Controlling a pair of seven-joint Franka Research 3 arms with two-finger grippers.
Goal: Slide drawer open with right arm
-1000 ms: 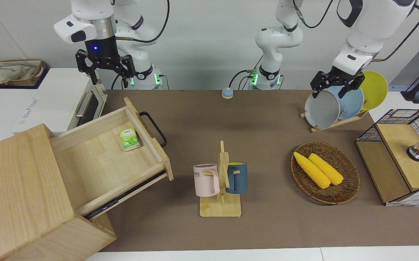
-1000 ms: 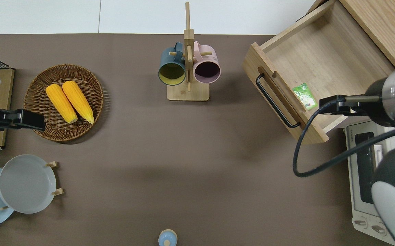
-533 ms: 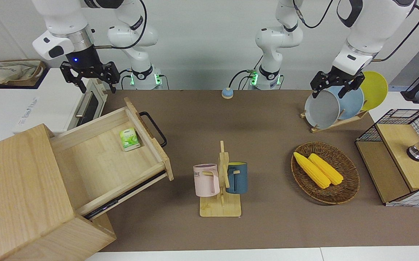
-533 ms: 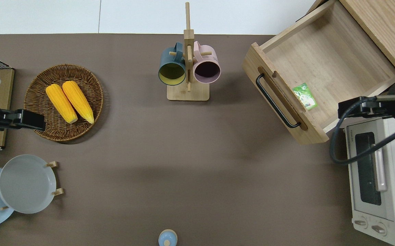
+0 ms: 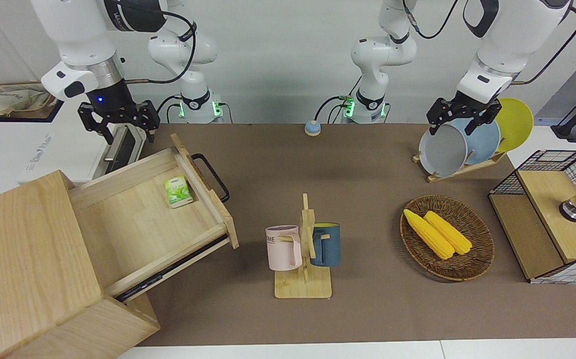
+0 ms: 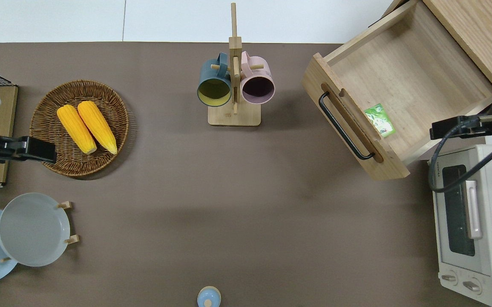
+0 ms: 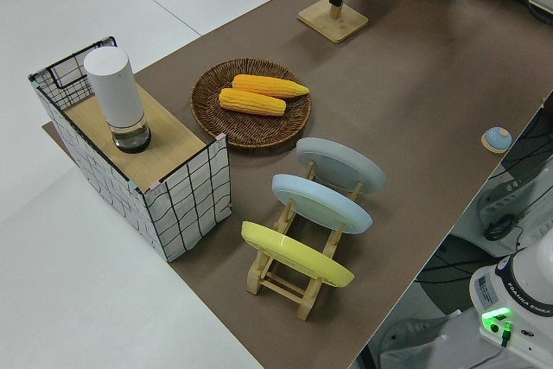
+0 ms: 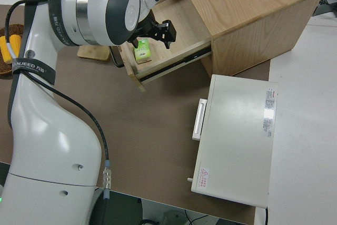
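Since a second ago the right gripper has swung away to the drawer's eleven o'clock, jaws spread and empty, while the drawer sits pulled well out, job apparently done. Overhead, handle faces seven o'clock, packet inside; left arm parked.

The drawer is pulled well out of its big pale wooden box, which sits at the corner of the table at the right arm's end, on the edge farthest from the robots. It's wide, shallow, pale wood, set at an angle to the table edges. Black bar handle runs along the front panel, facing the middle of the table. The right arm is white and jointed, blue light glowing, with its gripper up in the air, fingers spread, holding nothing.
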